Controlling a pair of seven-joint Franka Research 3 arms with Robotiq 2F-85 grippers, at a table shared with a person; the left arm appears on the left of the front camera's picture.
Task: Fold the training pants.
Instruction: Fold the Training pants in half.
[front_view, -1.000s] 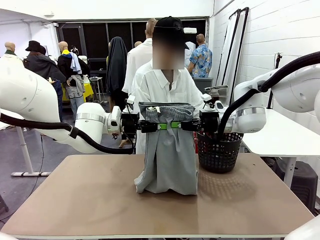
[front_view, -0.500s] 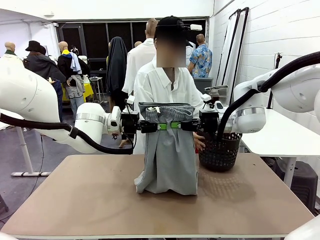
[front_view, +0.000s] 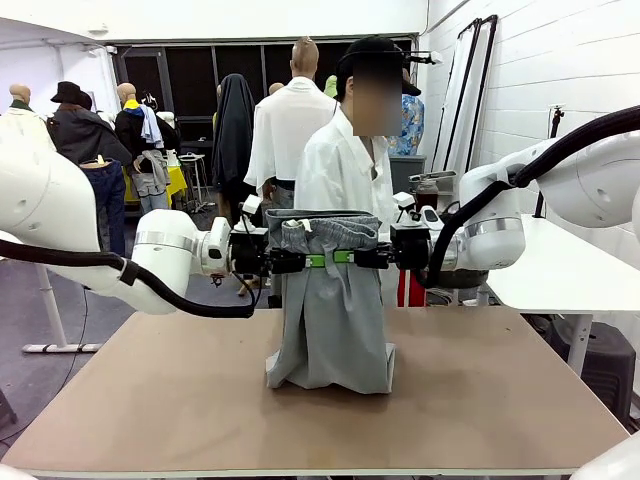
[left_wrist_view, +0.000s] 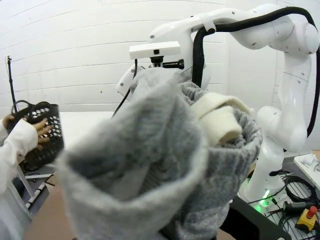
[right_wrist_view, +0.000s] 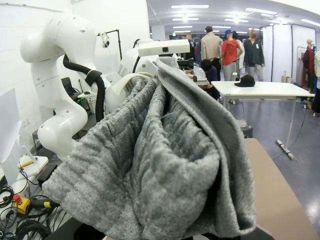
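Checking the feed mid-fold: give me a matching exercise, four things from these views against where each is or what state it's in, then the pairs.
Things:
1. training pants
2. left gripper
3. right gripper
4. black basket

States:
A. in the person's hand, off the table
B. shut on the waistband from picture left
C. hanging by the waistband, leg ends bunched on the table
D. shut on the waistband from picture right

Pairs: 1-C, 2-B, 3-D, 4-A

White arms (front_view: 160, 255), black cables, green-padded black jaws.
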